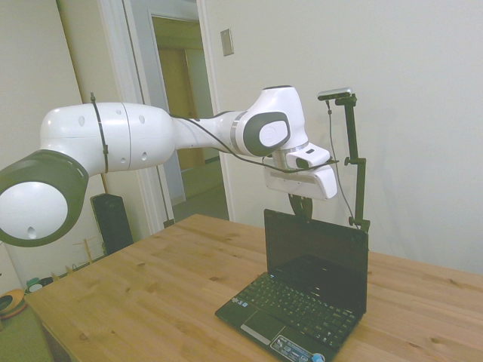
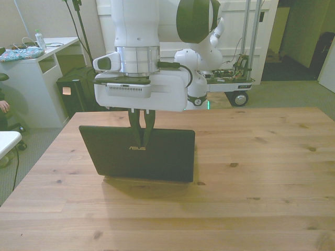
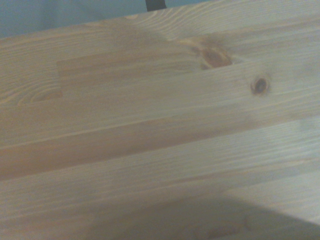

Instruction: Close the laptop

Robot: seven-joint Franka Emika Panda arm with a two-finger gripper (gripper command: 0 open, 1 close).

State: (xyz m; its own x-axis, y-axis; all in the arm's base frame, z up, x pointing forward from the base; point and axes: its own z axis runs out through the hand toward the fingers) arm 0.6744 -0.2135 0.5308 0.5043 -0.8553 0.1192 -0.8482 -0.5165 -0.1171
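Laptop (image 2: 141, 157) open, lid upright on table (image 2: 251, 172), gripper (image 2: 141, 137) hung behind lid's top edge, fingers nearly pressed together, nothing held

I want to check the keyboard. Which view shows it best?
The side view: the open laptop shows its keyboard and screen there. The front view shows only the lid's back. The wrist view shows only bare table.

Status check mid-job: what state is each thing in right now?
Laptop: open, lid upright, screen dark, standing on the table.
Hand: behind the lid's top edge, fingers close together, holding nothing.
Table: wooden, bears only the laptop.
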